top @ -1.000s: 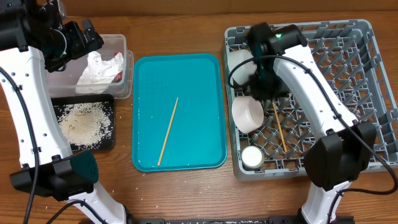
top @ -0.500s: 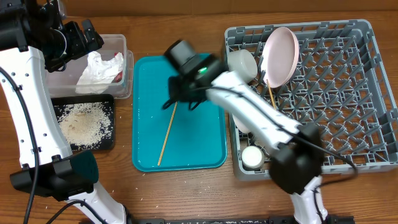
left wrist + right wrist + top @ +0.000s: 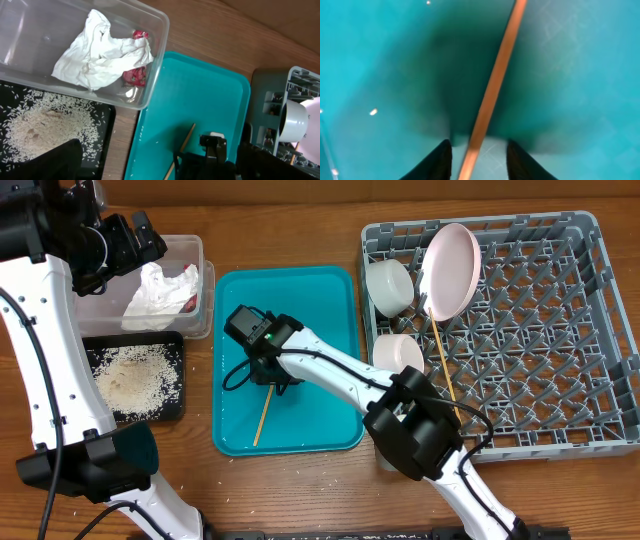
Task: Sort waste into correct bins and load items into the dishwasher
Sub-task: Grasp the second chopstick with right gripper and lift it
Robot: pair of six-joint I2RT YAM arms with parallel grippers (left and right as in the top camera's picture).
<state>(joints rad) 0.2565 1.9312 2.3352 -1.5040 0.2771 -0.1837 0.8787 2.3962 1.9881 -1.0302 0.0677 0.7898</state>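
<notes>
The chopstick (image 3: pixel 492 85) runs off the top and bottom of our right wrist view. We see only bits of the red wrapper (image 3: pixel 134 75) under the napkin (image 3: pixel 100 55).

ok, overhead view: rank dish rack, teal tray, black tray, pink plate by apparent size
1. dish rack
2. teal tray
3. black tray
4. pink plate, which stands tilted, so it may look smaller than it is

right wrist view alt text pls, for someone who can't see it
A thin wooden chopstick lies diagonally on the teal tray, running down between the two dark fingertips of the right gripper. The jaws stand open on either side of it, with gaps showing, so it is not gripped yet.
</notes>
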